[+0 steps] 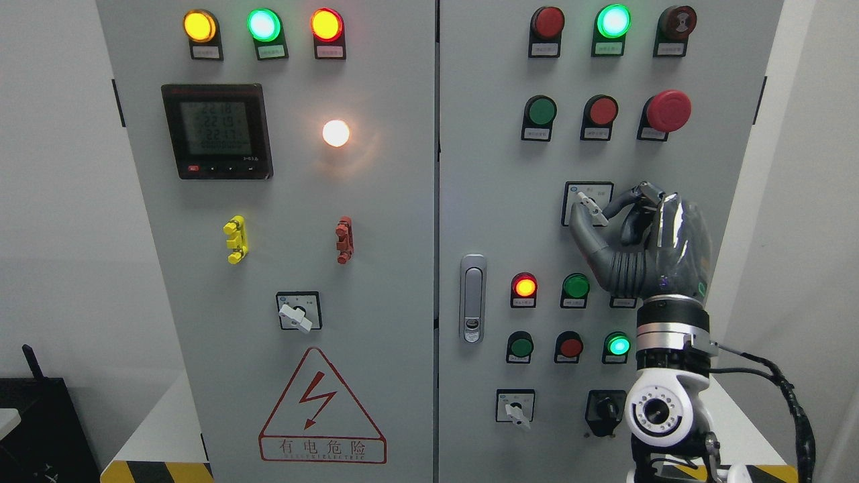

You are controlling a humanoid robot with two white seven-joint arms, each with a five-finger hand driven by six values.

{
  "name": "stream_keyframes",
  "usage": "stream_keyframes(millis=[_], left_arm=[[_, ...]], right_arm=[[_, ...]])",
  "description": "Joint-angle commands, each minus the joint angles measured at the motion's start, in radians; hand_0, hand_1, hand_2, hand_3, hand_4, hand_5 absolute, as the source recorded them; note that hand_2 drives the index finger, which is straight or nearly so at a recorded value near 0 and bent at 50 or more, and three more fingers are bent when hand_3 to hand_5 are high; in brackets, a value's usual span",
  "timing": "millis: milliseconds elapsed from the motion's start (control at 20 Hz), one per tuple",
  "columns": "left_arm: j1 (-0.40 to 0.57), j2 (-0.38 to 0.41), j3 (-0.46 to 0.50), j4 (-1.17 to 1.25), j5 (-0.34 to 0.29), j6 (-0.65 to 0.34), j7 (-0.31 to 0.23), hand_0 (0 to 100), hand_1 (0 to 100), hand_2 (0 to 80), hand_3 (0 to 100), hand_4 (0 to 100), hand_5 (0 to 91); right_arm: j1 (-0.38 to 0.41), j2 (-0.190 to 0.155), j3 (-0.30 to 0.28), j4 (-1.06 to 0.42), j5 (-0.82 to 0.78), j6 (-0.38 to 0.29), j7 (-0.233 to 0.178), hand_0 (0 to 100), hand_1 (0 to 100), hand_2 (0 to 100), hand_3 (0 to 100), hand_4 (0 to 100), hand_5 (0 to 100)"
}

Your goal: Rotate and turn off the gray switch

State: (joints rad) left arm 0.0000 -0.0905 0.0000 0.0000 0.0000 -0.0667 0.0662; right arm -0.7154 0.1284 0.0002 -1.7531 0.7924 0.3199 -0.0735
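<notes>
Far to the left of the fingers, the digital meter shows faint rows of digits that are too dim to read reliably, and the labels under the three lit lamps above it are too small to make out. Lower on that same left door, a white-handled rotary switch points down and to the right, above a red warning triangle. Nearer the fingers, the silver door latch stands upright on the right door's left edge. The gray switch sits in its framed plate on the right door, its pale lever tilted, with the right hand raised in front of it. The thumb presses against the lever from below and the curled fingertips close in from the right, so the hand pinches the lever; the exact contact of the fingertips is partly hidden by the hand itself. The fingers cover the plate's lower right part, and the hand hides a button below it. Beneath the fingers, the wrist hides part of the black selector. The left arm does not show.
</notes>
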Motion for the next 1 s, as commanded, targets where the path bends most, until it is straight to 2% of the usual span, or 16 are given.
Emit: stream_keyframes(millis=[0, 950], left_arm=[[-0.009, 0.000, 0.008, -0.026, 0.020, 0.001, 0.000, 12, 39, 0.0, 0, 0, 0.0], [-0.009, 0.000, 0.008, -0.026, 0.020, 0.001, 0.000, 12, 39, 0.0, 0, 0, 0.0]], right_arm=[[-0.001, 0.000, -0.012, 0.004, -0.001, 0.001, 0.001, 35, 54, 67, 100, 97, 100], [-0.002, -0.001, -0.012, 0.010, -0.005, 0.008, 0.006, 41, 51, 68, 100, 97, 100]])
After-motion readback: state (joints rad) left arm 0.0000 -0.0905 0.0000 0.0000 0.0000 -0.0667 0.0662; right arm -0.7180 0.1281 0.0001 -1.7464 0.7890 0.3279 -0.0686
